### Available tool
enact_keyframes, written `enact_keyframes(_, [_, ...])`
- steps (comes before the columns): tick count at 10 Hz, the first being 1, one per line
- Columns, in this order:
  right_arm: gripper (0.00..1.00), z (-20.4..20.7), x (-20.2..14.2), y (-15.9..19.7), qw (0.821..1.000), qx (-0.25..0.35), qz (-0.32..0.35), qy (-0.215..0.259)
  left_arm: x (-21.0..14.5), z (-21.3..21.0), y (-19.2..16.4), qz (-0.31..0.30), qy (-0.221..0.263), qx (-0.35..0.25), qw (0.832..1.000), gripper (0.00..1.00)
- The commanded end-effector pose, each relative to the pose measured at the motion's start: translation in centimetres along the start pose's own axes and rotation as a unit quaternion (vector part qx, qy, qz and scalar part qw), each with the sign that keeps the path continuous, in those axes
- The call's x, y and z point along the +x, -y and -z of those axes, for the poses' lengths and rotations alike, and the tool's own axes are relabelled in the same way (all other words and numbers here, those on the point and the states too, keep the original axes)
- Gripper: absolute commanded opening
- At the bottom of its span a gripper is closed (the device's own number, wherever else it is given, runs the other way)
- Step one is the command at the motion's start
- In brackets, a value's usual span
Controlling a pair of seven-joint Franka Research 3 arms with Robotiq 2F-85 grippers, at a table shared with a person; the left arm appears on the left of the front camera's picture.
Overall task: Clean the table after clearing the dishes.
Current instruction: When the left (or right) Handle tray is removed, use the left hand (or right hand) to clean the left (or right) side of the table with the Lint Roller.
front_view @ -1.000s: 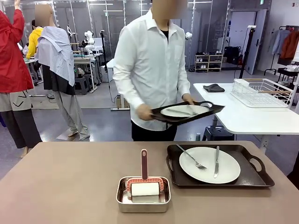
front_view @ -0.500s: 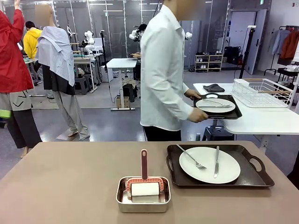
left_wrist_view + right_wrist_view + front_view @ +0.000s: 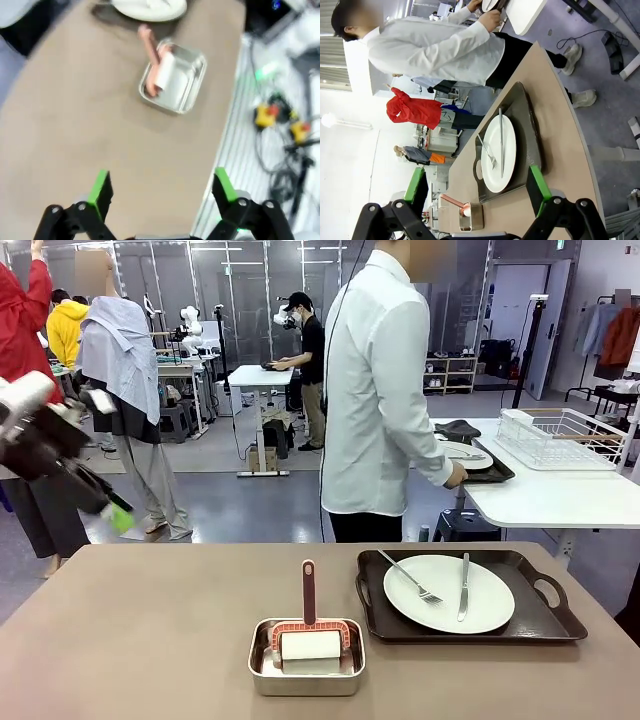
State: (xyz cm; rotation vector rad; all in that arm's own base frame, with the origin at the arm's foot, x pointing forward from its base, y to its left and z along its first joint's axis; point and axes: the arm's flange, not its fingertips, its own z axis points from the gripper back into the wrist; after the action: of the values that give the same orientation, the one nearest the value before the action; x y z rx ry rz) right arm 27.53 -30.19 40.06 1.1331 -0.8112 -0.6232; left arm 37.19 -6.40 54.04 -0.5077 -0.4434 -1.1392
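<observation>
A white plate [image 3: 450, 593] with a fork and a knife lies on a dark tray [image 3: 530, 624] at the right of the brown table [image 3: 150, 640]. The person in a white shirt holds a second tray with a plate [image 3: 470, 458] down on the white side table [image 3: 540, 495]. My left gripper [image 3: 112, 512], blurred, hangs above the table's far left corner. In its wrist view my left gripper [image 3: 161, 187] is open high over the table [image 3: 90, 125]. My right gripper [image 3: 477, 185] is open, off the table's right end, facing the plate [image 3: 499, 152] and tray [image 3: 527, 135].
A small steel pan [image 3: 307, 655] holding a roller with a pink handle sits at the front middle, also seen as the pan [image 3: 175, 75] and the pan [image 3: 470, 215]. A white wire rack [image 3: 560, 438] and a dark cloth [image 3: 458, 428] rest on the side table. Other people stand farther back.
The person has turned away and carried the second tray from over the brown table to the white side table. My left arm has swung into the front view from the left.
</observation>
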Motion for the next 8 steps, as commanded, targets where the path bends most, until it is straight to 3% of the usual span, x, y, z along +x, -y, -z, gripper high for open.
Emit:
enact_keyframes(1, [1.0, -0.2, 0.0, -0.3, 1.0, 0.008, 0.003, 0.003, -0.5, 3.0, 0.8, 0.14, -0.084, -0.005, 0.987, 1.0])
enact_keyframes(2, [1.0, -0.2, 0.0, -0.3, 1.0, 0.008, 0.003, 0.003, -0.7, 4.5, 1.9, 0.157, -0.101, -0.017, 0.982, 1.0])
enact_keyframes(3, [1.0, -0.2, 0.0, -0.3, 1.0, 0.008, 0.003, 0.003, -0.9, 4.9, 2.5, 0.158, -0.085, -0.018, 0.984, 1.0])
enact_keyframes(4, [1.0, -0.2, 0.0, -0.3, 1.0, 0.008, 0.003, 0.003, 0.9, 4.4, 2.0, 0.116, -0.096, -0.034, 0.988, 1.0])
enact_keyframes(8, [1.0, -0.2, 0.0, -0.3, 1.0, 0.008, 0.003, 0.003, 0.9, 4.4, 2.0, 0.116, -0.096, -0.034, 0.988, 1.0])
